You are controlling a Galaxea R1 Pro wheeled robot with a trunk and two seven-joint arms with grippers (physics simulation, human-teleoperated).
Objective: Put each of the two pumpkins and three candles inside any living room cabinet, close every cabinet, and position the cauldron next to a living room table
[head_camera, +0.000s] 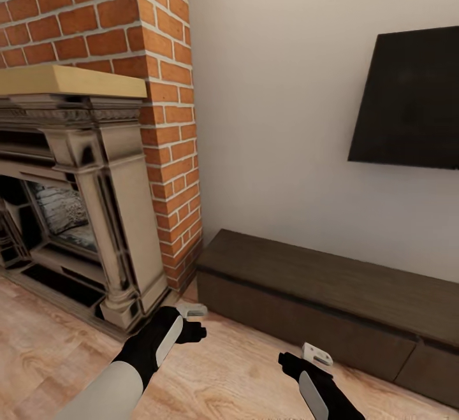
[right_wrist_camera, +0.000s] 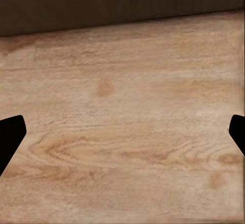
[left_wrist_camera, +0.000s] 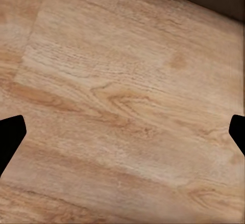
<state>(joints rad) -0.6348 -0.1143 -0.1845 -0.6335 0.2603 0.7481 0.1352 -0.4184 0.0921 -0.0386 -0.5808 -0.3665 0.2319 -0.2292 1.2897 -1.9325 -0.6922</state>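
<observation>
Left gripper [head_camera: 191,321]: it hangs low over the wood floor [head_camera: 229,369], in front of the fireplace's right-hand column. In the head view one pale finger pad shows above the black hand. In the left wrist view [left_wrist_camera: 122,132] the two dark fingertips [left_wrist_camera: 11,134] sit at opposite edges of the picture, so the jaws stand wide apart. Between them lies bare floor plank; nothing is held and nothing is touched.

Right gripper [head_camera: 306,359]: it hangs over the floor just in front of the cabinet [head_camera: 331,292]. A pale finger pad shows at its tip in the head view. In the right wrist view [right_wrist_camera: 122,132] the fingertips [right_wrist_camera: 10,134] again sit at the far edges, so the jaws are spread wide and empty. Floor boards lie between them, and the dark cabinet front [right_wrist_camera: 122,2] runs across the far side, apart from the fingers.

Cabinet: a long, low, dark-brown unit against the pale wall, beneath the wall-mounted television [head_camera: 411,101]. Its near end lies just beside the brick chimney breast [head_camera: 166,120]. The visible drawer fronts sit flush, with no drawer pulled out. Its top is bare where visible.

Fireplace [head_camera: 83,216]: an ornate grey surround with a pale wood mantel [head_camera: 70,81], standing to the robot's left of the cabinet.
</observation>
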